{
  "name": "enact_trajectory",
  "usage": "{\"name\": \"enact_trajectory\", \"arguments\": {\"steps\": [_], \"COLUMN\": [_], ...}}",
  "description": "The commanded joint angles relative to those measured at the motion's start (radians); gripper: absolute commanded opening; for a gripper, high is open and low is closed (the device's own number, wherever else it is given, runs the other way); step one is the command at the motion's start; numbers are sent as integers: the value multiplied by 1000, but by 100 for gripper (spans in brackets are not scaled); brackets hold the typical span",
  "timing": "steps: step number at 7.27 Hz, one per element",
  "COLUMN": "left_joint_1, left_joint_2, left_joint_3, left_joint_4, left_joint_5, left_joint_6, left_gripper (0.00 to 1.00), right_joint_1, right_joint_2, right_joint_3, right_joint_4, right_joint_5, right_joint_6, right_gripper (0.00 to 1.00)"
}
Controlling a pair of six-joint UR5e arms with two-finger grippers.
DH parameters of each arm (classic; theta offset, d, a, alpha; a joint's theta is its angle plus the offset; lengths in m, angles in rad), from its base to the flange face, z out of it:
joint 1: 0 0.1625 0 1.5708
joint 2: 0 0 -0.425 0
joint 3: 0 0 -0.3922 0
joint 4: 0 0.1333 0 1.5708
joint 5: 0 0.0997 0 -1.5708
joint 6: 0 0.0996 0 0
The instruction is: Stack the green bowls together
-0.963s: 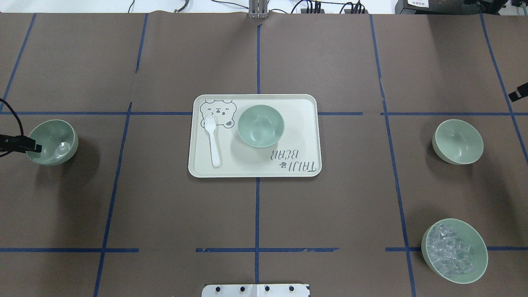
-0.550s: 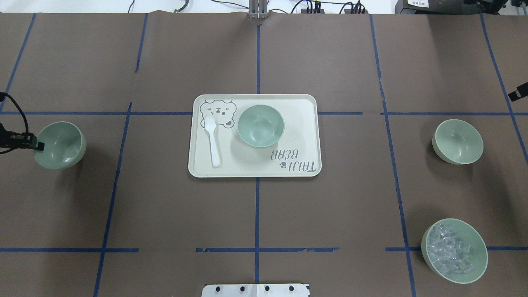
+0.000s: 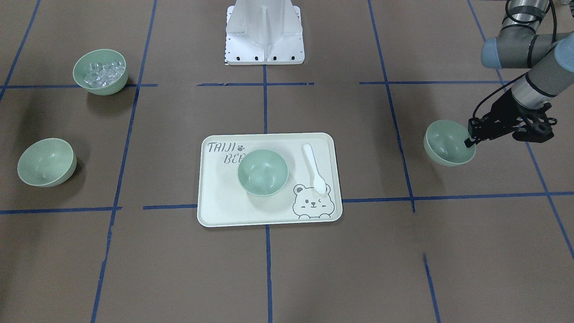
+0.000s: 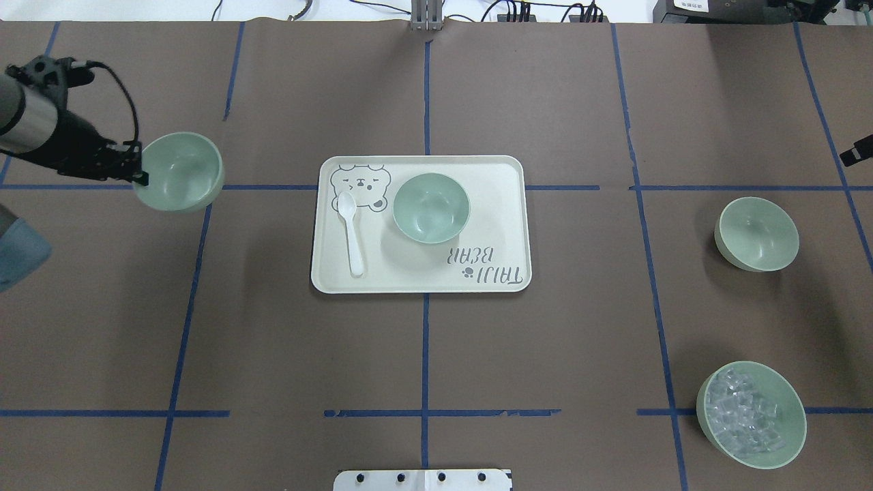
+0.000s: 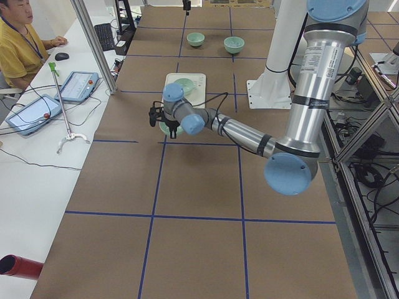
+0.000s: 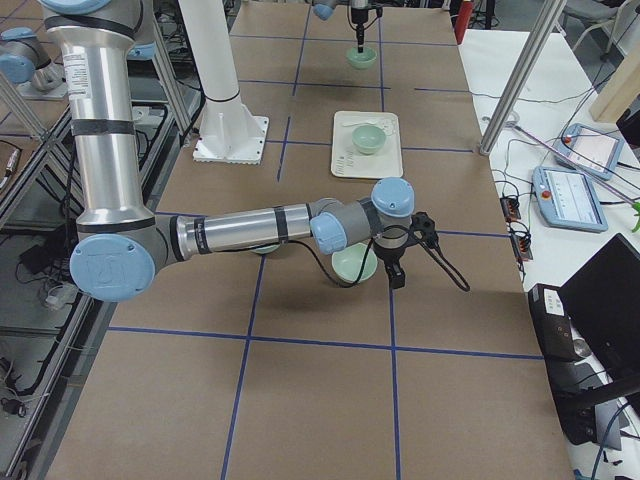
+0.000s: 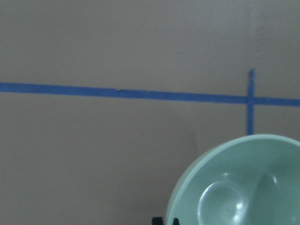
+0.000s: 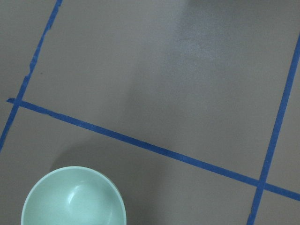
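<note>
Four pale green bowls show. My left gripper (image 4: 141,179) is shut on the rim of one green bowl (image 4: 183,170) and holds it off the table, left of the tray; this also shows in the front view (image 3: 448,142) and the left wrist view (image 7: 243,187). A second bowl (image 4: 431,207) stands upright on the tray. A third bowl (image 4: 757,234) sits on the table at the right, upright. Only a black tip of my right gripper (image 4: 858,151) shows at the right edge, apart from that bowl; I cannot tell if it is open.
The cream bear tray (image 4: 505,225) lies mid-table with a white spoon (image 4: 352,235) on its left part. A green bowl of clear cubes (image 4: 750,414) stands at the near right. The robot's base plate (image 3: 264,31) is at the table's near edge.
My left gripper has lifted its bowl from the table's left edge and carried it farther away and rightward, toward the tray. The other bowls have not moved.
</note>
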Motion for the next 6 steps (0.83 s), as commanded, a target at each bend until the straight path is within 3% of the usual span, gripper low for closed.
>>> {"name": "enact_trajectory", "arguments": {"steps": [1, 3, 6], "left_joint_1": [196, 261, 309], "left_joint_2": [-242, -362, -459], "left_joint_3": [58, 150, 244], "left_joint_4": [115, 7, -14], "left_joint_5": [89, 108, 195], "left_joint_6": [-232, -394, -440], "left_gripper": [0, 0, 0], "right_joint_1": [0, 0, 0], "right_joint_2": [0, 0, 0], "right_joint_3": [8, 9, 9], "right_joint_4": [0, 0, 0], "right_joint_5": [0, 0, 0], "right_joint_6": [0, 0, 0], "right_gripper": [100, 100, 100]}}
